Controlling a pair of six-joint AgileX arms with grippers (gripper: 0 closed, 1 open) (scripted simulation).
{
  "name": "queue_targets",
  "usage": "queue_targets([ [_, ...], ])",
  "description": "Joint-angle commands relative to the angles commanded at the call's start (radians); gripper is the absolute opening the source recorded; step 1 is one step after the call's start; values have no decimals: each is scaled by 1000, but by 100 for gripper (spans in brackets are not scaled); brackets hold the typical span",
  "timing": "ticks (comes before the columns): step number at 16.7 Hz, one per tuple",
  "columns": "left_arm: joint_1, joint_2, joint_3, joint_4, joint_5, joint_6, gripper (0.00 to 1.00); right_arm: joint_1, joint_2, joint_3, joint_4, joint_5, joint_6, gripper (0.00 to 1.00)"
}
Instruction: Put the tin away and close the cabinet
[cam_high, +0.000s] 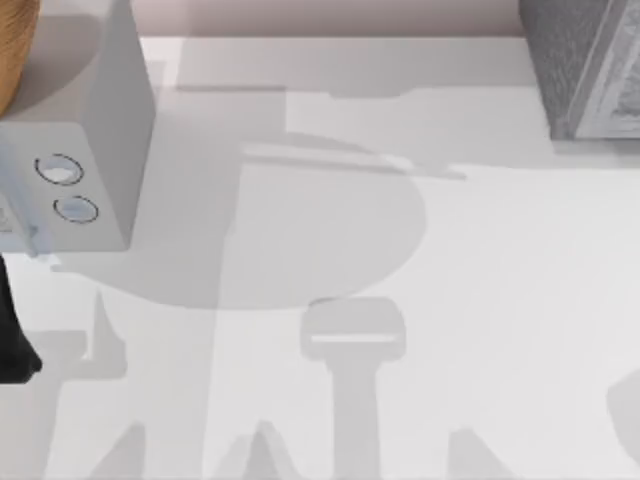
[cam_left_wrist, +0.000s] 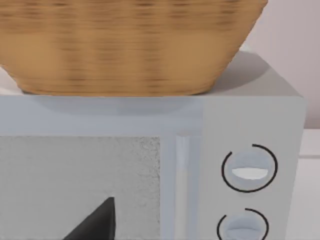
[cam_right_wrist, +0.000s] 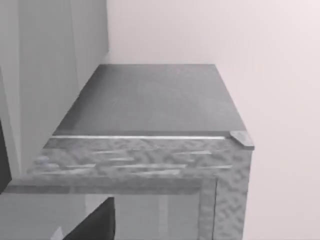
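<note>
Likely kitchen: microwave (cam_left_wrist: 150, 165), wicker basket (cam_left_wrist: 125, 45), cabinet (cam_high: 585, 65).

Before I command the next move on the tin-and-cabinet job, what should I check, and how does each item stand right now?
1. Where the tin is: cannot tell.
2. Door of the cabinet open or shut: cannot tell.
3. Is the right gripper at the cabinet: ok, it faces the top front edge.
4. Is the left gripper away from the cabinet: ok, it faces the pale dial box, which carries a basket.
5. Either gripper holding the tin: no.
</note>
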Motion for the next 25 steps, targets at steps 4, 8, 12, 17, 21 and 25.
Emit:
queue_targets([
  [4,0,0,0,0,0,0,100,-1,-6,40,-46,-1,0,100],
  [8,0,0,0,0,0,0,100,5,-4,40,-43,-1,0,100],
  [12,0,0,0,0,0,0,100,107,-6,39,-46,102,0,100],
  [17,0,0,0,0,0,0,100,409,-15,35,-57,404,-1,100],
  [21,0,0,0,0,0,0,100,724,-25,30,-69,719,-2,100],
  [25,0,0,0,0,0,0,100,1043,-35,26,-81,1037,-3,100],
])
